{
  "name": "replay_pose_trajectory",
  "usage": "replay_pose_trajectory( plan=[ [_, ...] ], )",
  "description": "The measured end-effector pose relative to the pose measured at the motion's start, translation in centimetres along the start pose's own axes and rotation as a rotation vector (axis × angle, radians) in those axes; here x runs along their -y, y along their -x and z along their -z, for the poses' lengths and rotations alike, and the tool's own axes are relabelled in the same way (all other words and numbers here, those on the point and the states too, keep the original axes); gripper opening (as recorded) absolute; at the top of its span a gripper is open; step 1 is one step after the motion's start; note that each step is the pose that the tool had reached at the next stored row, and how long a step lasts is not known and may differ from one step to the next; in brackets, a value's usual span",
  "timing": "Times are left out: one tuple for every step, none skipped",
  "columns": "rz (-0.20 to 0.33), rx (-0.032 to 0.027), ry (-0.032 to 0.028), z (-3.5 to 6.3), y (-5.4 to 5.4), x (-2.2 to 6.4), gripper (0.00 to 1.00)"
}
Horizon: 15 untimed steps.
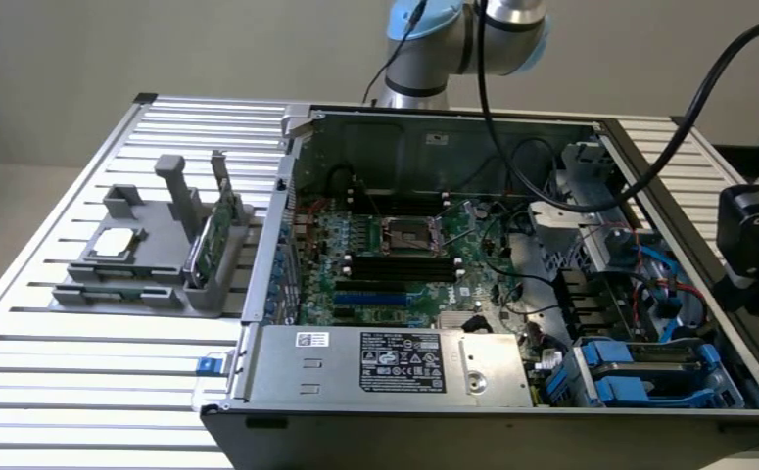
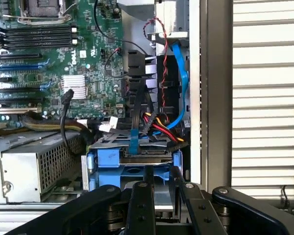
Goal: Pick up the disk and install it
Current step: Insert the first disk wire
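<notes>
**Disk sits in the closed jaws, above the drive bay**

The disk is in the gripper, above the blue carrier in the drive bay in the corner of the open computer case. The bay is just beside the power supply. A blue data cable and a bundle of power leads drop to the bay's edge, which suggests this is the slot the disk belongs in.

The gripper hangs over that corner by the case wall, looking down on the carrier. Its jaws stand at a narrow gap with the disk gripped between them. I judge it is lined up with the carrier's narrow span and holding the disk.

Further out are the motherboard and the slatted desk. A grey parts stand sits well apart on the desk.
</notes>
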<state>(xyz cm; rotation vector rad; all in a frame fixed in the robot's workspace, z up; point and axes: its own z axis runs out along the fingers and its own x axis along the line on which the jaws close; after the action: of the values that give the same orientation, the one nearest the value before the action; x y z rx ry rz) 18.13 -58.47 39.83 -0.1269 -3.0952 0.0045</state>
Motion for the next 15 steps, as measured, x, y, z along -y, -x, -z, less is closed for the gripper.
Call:
replay_pose_trajectory(
  plan=[
    [-0.018, -0.0001, 0.0008, -0.11, 0.0, 0.0, 0.27],
    [-0.036, -0.0001, 0.0016, -0.22, 0.0, 0.0, 0.27],
    [-0.054, -0.0002, 0.0025, -0.33, 0.0, 0.0, 0.27],
    [-0.072, -0.0003, 0.0032, -0.44, 0.0, 0.0, 0.27],
    [-0.09, -0.0004, 0.004, -0.54, 0.0, 0.0, 0.27],
    [-0.108, -0.0005, 0.0047, -0.65, 0.0, 0.0, 0.27],
    [-0.126, -0.0005, 0.0055, -0.76, 0.0, 0.0, 0.27],
    [-0.144, -0.0006, 0.0063, -0.87, 0.0, -0.01, 0.27],
    [-0.163, -0.0008, 0.0072, -0.99, 0.0, -0.01, 0.27],
    [-0.181, -0.0008, 0.0079, -1.09, 0.0, -0.01, 0.27],
    [-0.2, -0.0009, 0.0088, -1.21, 0.1, -0.01, 0.27],
    [-0.218, -0.001, 0.0095, -1.32, 0.1, 0.0, 0.27],
    [-0.236, -0.0011, 0.0103, -1.43, 0.1, -0.01, 0.27],
    [-0.254, -0.0012, 0.0111, -1.54, 0.1, -0.01, 0.27],
    [-0.271, -0.0013, 0.0119, -1.64, 0.1, -0.01, 0.27]
  ],
)
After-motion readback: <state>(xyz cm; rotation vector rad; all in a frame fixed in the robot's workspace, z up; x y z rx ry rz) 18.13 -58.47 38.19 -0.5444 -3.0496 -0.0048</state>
